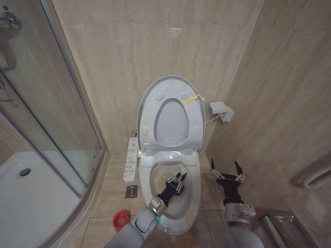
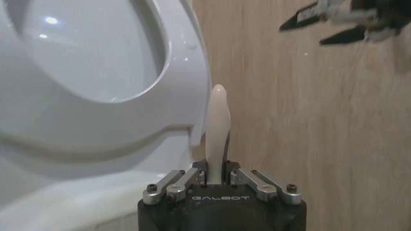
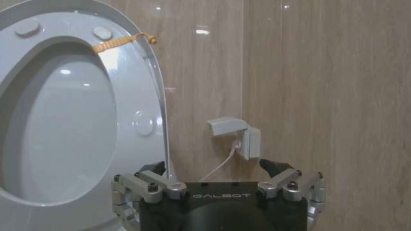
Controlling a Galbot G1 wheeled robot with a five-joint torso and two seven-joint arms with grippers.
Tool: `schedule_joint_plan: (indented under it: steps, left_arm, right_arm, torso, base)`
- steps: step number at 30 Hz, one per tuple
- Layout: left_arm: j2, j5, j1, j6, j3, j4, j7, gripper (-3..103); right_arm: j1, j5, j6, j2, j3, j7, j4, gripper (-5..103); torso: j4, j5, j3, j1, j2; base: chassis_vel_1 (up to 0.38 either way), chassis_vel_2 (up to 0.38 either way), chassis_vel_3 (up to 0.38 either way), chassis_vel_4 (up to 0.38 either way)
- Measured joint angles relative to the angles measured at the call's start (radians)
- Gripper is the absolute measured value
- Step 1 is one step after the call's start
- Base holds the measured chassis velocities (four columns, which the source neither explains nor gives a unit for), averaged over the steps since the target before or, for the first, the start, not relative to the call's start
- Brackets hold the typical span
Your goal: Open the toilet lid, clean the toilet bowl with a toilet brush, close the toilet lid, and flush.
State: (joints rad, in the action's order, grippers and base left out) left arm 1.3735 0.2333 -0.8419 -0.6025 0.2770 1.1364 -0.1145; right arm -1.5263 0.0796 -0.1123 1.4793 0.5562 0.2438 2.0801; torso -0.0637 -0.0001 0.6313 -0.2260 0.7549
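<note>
Brush [image 2: 218, 126], light, thin and slick-handled, sits clamped in the left gripper [image 1: 177, 182] at frame centre, over the bowl [image 1: 192, 204]; right gripper [image 1: 226, 173] spread wide, lower right.

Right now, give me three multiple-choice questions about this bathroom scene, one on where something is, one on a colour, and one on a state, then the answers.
1. Where is the left gripper?
A. Over the toilet bowl
B. On the shower tray
C. Against the wall socket

2. What colour is the round cup holder on the floor beside the bowl?
A. Blue
B. Red
C. Green

3. How does the toilet lid stand?
A. Shut flat over the bowl
C. Taken off and lying on the floor
B. Raised upright against the wall

Answers:
1. A: the head view shows the left gripper above the stained inside of the bowl, shut on the white handle of the toilet brush.
2. B: the cup on the floor tiles is plainly red.
3. B: lid and seat ring both stand up, the yellow strap at the lid's edge; the right gripper hangs open beside the bowl.
</note>
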Motion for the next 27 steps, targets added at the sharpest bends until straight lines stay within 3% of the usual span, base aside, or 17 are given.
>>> schedule_joint_plan:
  steps: [5, 14, 17, 20, 27]
  left_arm:
    - [0.0, 0.0, 0.024, -0.005, -0.009, -0.029, -0.001, 16]
    - [0.01, 0.026, 0.026, 0.026, 0.031, 0.065, 0.002, 16]
    - [0.026, 0.021, 0.032, -0.006, 0.018, -0.043, -0.009, 16]
    - [0.023, 0.018, 0.045, -0.014, 0.003, -0.076, -0.011, 16]
    - [0.014, 0.021, 0.063, 0.007, 0.005, -0.014, -0.008, 16]
  right_arm:
    - [0.0, 0.0, 0.0, 0.0, 0.0, 0.0, 0.0, 100]
    - [0.0, 0.0, 0.0, 0.0, 0.0, 0.0, 0.0, 100]
    - [0.0, 0.0, 0.0, 0.0, 0.0, 0.0, 0.0, 100]
    - [0.0, 0.0, 0.0, 0.0, 0.0, 0.0, 0.0, 100]
    - [0.0, 0.0, 0.0, 0.0, 0.0, 0.0, 0.0, 100]
  torso:
    - [0.0, 0.0, 0.0, 0.0, 0.0]
    - [-0.0001, 0.0001, 0.0, 0.0, 0.0]
    - [-0.0001, -0.0001, 0.0, 0.0, 0.0]
    - [-0.0001, 0.0001, 0.0, 0.0, 0.0]
    - [-0.0004, 0.0001, 0.0, 0.0, 0.0]
  base:
    - [0.0, 0.0, 0.0, 0.0]
    - [0.0, 0.0, 0.0, 0.0]
    - [0.0, 0.0, 0.0, 0.0]
    - [0.0, 0.0, 0.0, 0.0]
    - [0.0, 0.0, 0.0, 0.0]
